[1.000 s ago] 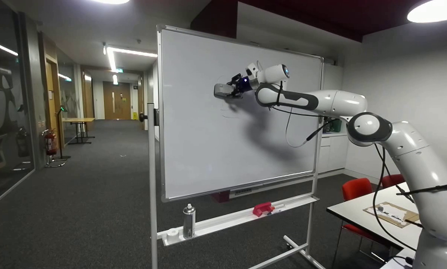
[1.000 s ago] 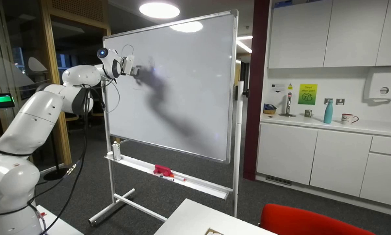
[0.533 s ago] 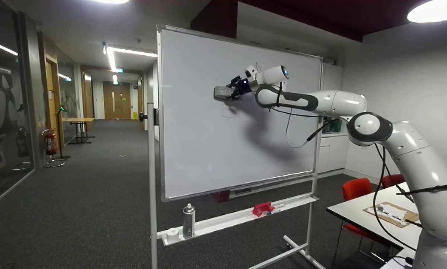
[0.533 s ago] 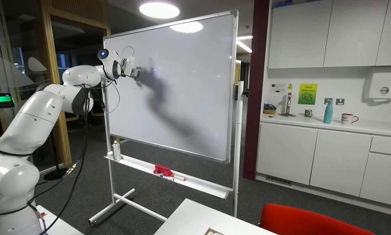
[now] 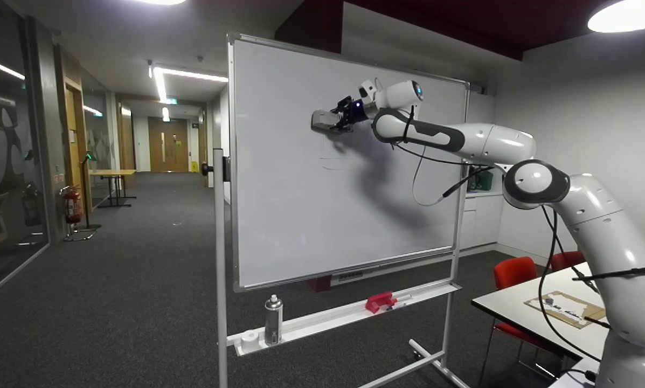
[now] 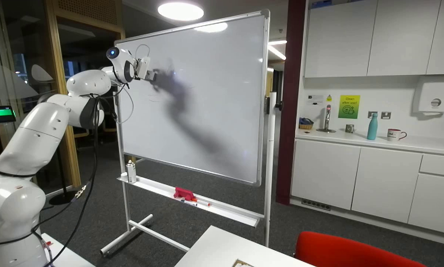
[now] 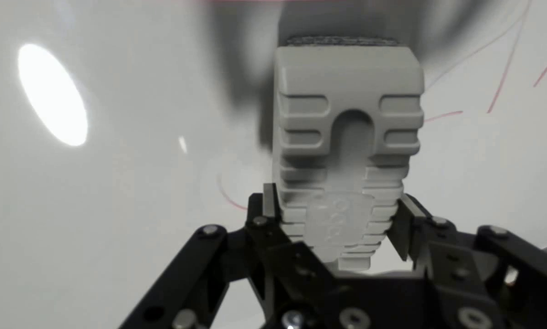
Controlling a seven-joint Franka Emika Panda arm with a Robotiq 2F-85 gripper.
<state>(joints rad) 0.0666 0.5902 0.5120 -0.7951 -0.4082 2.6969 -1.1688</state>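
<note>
One black two-fingered gripper (image 7: pixel 339 210) clamped across a grey ribbed plastic eraser (image 7: pixel 351 91), near its tapering end, presumably leaving the dark felt (image 7: pixel 342 41) free to face the glossy whiteboard (image 5: pixel 290 215). Eraser at upper half; contact unclear. Jointed white arm (image 5: pixel 508 145) bent, reaching slightly upward.

Both exterior views share the whiteboard (image 5: pixel 300 215) — wrist view faces it closely.

the white arm (image 5: pixel 534 179) has a black, screw-studded pincer (image 7: pixel 338 215).
</note>
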